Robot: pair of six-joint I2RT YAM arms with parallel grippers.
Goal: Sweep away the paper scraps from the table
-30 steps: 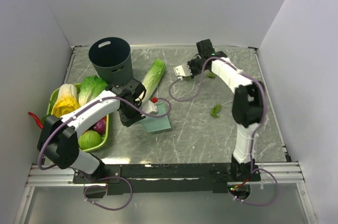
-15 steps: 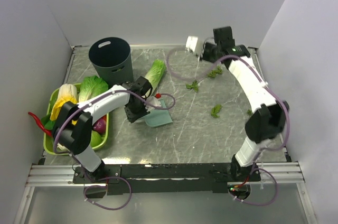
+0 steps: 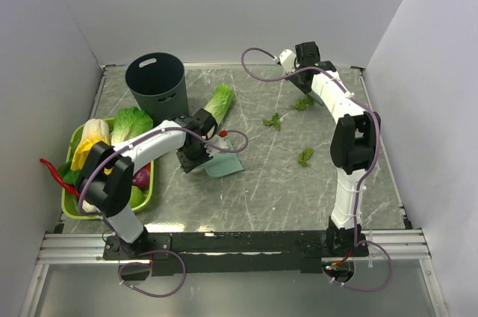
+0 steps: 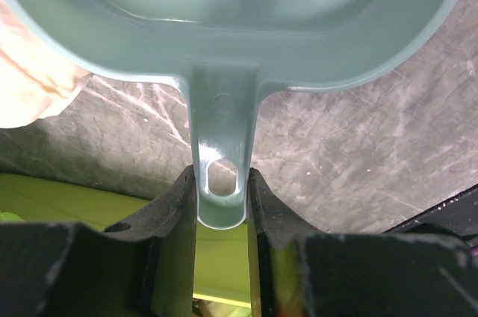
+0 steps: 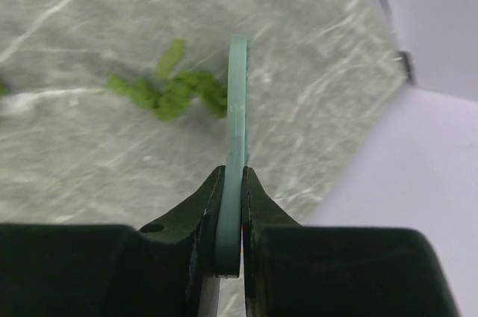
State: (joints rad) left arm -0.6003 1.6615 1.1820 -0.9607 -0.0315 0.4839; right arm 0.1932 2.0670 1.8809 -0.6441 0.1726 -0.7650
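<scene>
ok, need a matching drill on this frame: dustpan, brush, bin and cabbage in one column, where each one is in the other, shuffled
Things:
1. dustpan
2. hand brush
3. dark bin
4. long cabbage

Places:
a. upright at the far left of the table
b. clamped in the right gripper
c. lying flat, just right of the bin in the top view
d. handle clamped in the left gripper

Pairs: 1-d, 2-b, 3-a, 4-c
</scene>
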